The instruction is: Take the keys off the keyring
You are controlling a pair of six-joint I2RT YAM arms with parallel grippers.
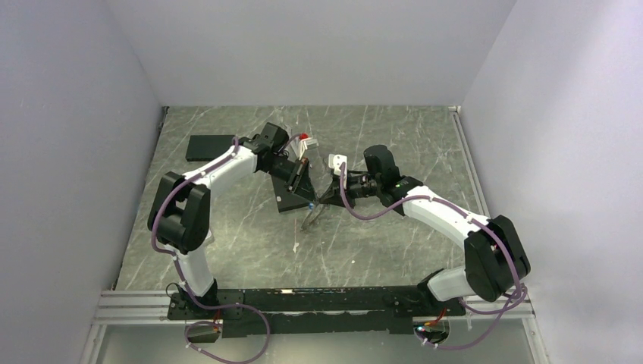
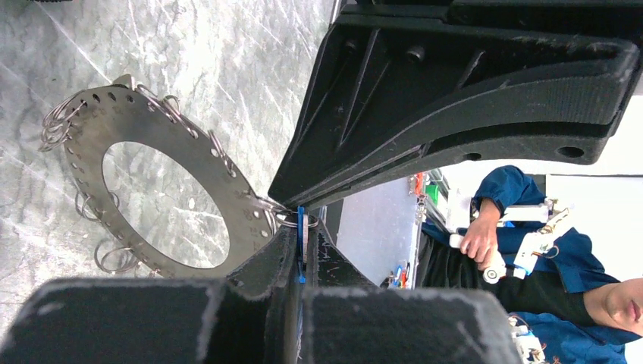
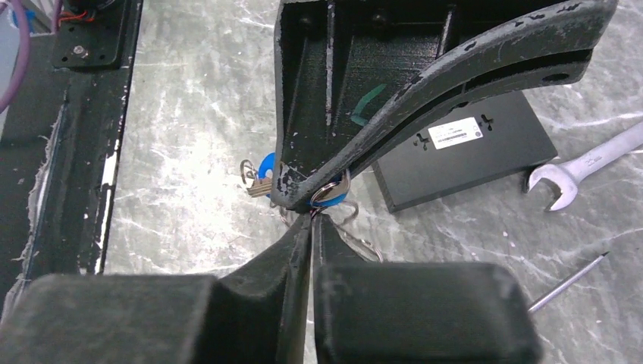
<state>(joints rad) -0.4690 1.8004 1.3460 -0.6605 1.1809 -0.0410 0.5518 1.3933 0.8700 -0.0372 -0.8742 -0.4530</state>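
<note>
- The blue key (image 3: 263,168) sits at the tips of your left hand, pinched narrow on it, by the rim of the keyring (image 2: 83,144).
- Your right hand, also closed, appears to clamp that rim, and the disc extends away beyond its tips.
- The left hand is nearer, so draw the key outward.

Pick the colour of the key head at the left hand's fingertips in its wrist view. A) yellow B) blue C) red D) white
B: the key shows a blue plastic head on either side of the left hand, whose fingertips are closed there.
</note>
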